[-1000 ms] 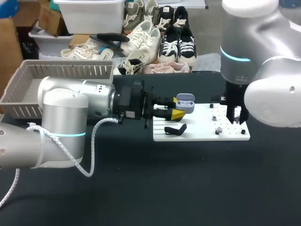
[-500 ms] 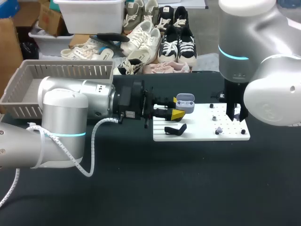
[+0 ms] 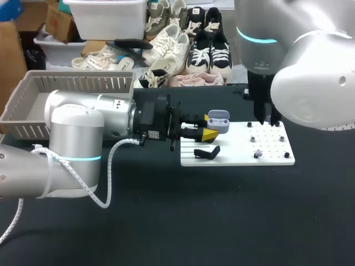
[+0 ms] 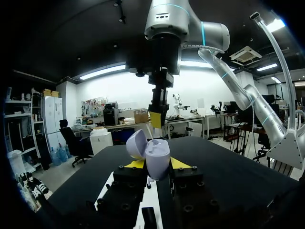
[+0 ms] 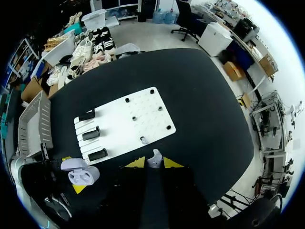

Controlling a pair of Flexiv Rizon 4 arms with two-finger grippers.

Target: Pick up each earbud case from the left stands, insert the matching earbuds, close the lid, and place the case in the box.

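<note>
black table (image 3: pixel 222 210) carries a white board (image 3: pixel 272 159) toward its far edge. the left gripper (image 3: pixel 212 126) pinches the open lilac case (image 3: pixel 219 119) by the board's left edge, lid up. the right gripper (image 5: pixel 154 163) hangs above the board, tips nipping what looks like a lilac earbud (image 5: pixel 153 157). this is the insertion step: next, line the bud up over its socket in the case and lower it gently.

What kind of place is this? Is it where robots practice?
Probably a robot lab's practice table. The left gripper holds an open earbud case, the right gripper pinches an earbud, and a white board with stands lies on the black table.
</note>
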